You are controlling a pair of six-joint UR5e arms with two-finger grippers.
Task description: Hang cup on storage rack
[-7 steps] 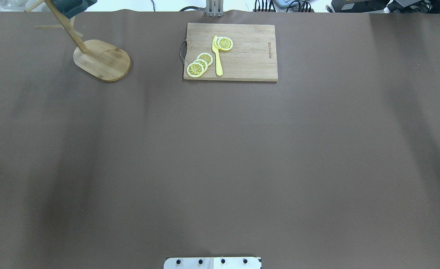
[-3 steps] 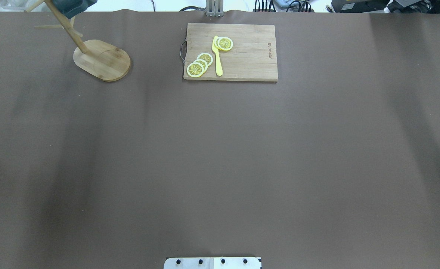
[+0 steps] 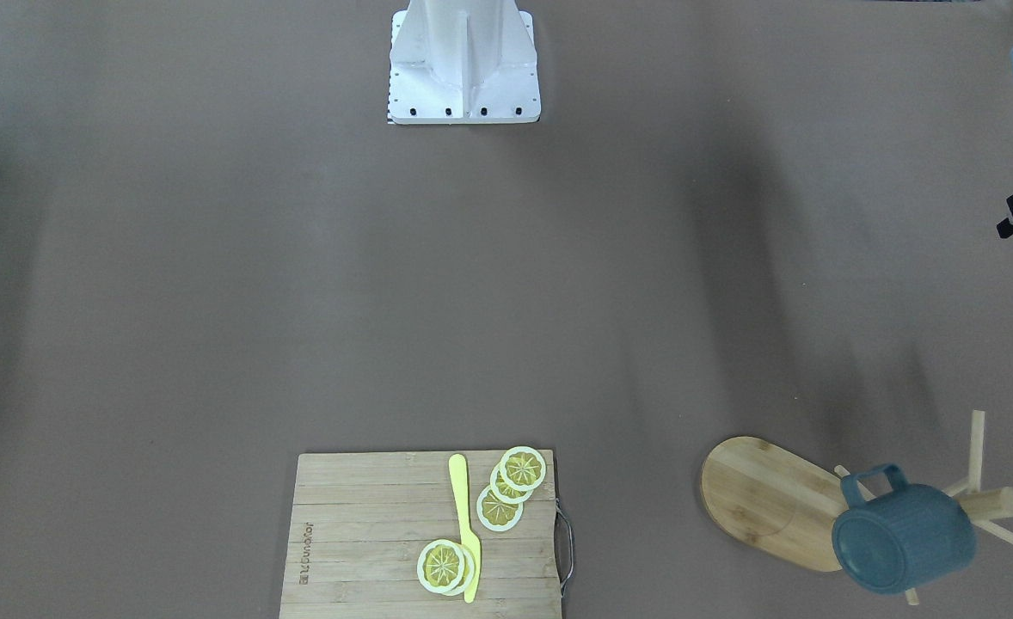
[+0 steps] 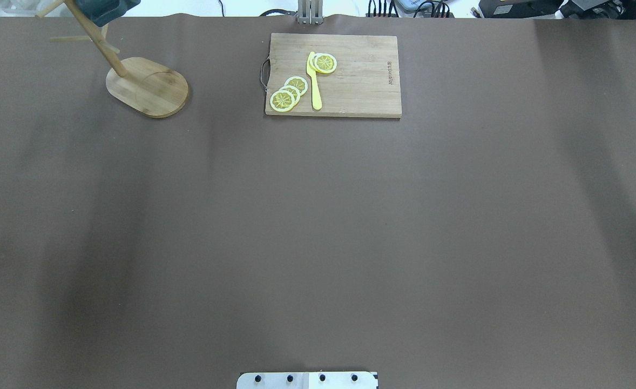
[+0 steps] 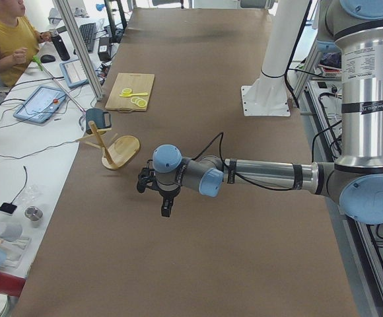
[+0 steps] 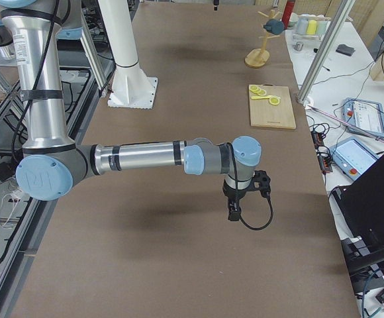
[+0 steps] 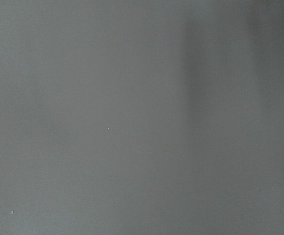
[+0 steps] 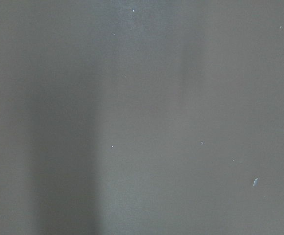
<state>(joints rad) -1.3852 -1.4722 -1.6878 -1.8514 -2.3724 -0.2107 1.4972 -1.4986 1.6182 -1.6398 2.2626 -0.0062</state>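
Left claw (image 5: 166,211) of mine hangs over the brown table (image 4: 318,243), pointing down; can't tell if it's apart or together. Right claw (image 6: 233,214): same, unreadable. Farther out, cutting board (image 4: 361,81) with lemon slices (image 4: 288,93) and yellow knife (image 4: 315,86). Far left corner: cup (image 3: 902,537) hanging tilted by its handle on a storage rack (image 3: 764,499) peg.

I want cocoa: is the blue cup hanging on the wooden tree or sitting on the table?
Hanging. The cup is tipped sideways among the pegs of the storage rack, raised above its base.
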